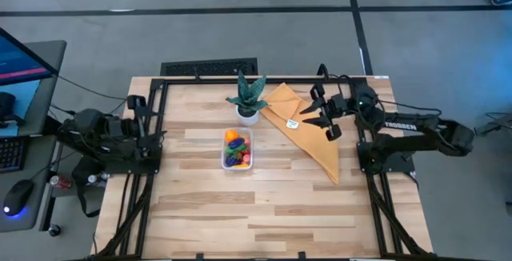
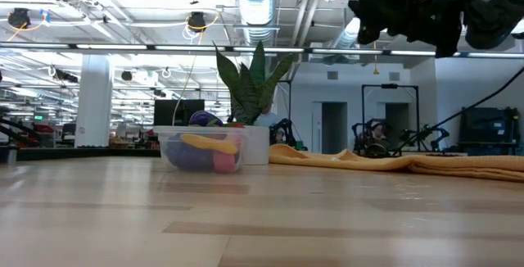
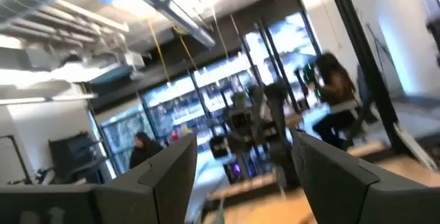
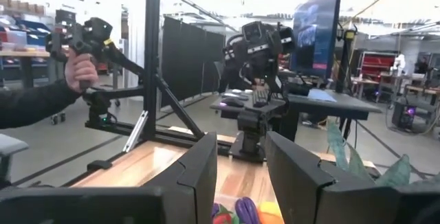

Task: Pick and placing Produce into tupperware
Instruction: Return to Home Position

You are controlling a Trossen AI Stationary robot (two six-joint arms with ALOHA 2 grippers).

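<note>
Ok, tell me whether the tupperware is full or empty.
Full: the tupperware holds produce piled up to its rim.

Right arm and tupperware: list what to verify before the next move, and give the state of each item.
1. All produce in view lies inside the tupperware: ok.
2. The right gripper is open and holds nothing: ok.
3. The left gripper is open and empty: ok.
4. The right arm folded at home: not ok; it hangs raised over the mustard cloth.
5. The left arm folded at the left edge of the table: ok.
</note>
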